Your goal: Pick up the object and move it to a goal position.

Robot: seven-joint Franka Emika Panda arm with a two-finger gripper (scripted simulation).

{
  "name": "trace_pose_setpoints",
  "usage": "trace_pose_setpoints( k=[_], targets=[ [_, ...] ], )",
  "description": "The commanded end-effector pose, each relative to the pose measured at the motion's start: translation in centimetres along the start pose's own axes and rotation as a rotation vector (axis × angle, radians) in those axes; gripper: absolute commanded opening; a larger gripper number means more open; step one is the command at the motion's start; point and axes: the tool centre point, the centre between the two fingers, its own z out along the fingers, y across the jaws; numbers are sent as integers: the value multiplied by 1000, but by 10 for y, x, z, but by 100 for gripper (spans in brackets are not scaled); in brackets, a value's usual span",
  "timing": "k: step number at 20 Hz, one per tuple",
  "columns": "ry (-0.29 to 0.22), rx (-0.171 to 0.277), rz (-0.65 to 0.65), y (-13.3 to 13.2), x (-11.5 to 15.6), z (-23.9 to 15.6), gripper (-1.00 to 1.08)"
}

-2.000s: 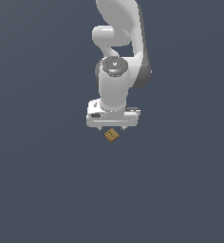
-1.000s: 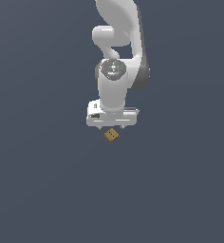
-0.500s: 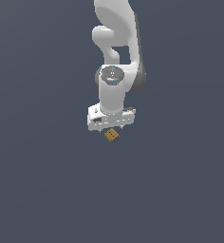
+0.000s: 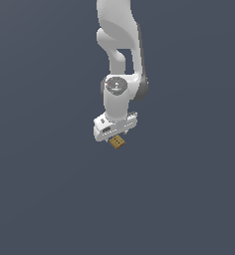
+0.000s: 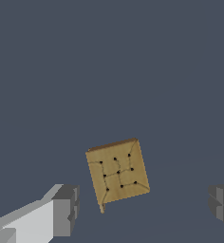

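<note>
The object (image 4: 117,143) is a tiny tan-brown square block with small dark dots on its face. In the exterior view it shows just below the white hand of my gripper (image 4: 115,136). The wrist view shows the object (image 5: 117,173) tilted, between the two grey fingertips. One fingertip (image 5: 65,209) and the other fingertip (image 5: 222,206) stand wide apart, each with a gap to the block. My gripper (image 5: 143,207) is open and touches nothing. The white arm (image 4: 120,60) rises straight above it.
Only a flat dark grey-blue surface (image 4: 50,189) surrounds the arm and the block in both views. No other objects, edges or goal marker show.
The hand has come down closer to the block and twisted a little about its axis. The block has stayed where it was.
</note>
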Motion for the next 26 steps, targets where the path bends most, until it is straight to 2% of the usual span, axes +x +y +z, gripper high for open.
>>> trace_pose_setpoints(
  k=[1,12,20,26],
  targets=[
    [6,0,-63,-3,-5,9,100],
    [23,0,-224,-12,-18,30,100],
    [24,1,-237,-12,-20,33,100],
    [24,1,-238,-13,-20,50,100]
  ],
)
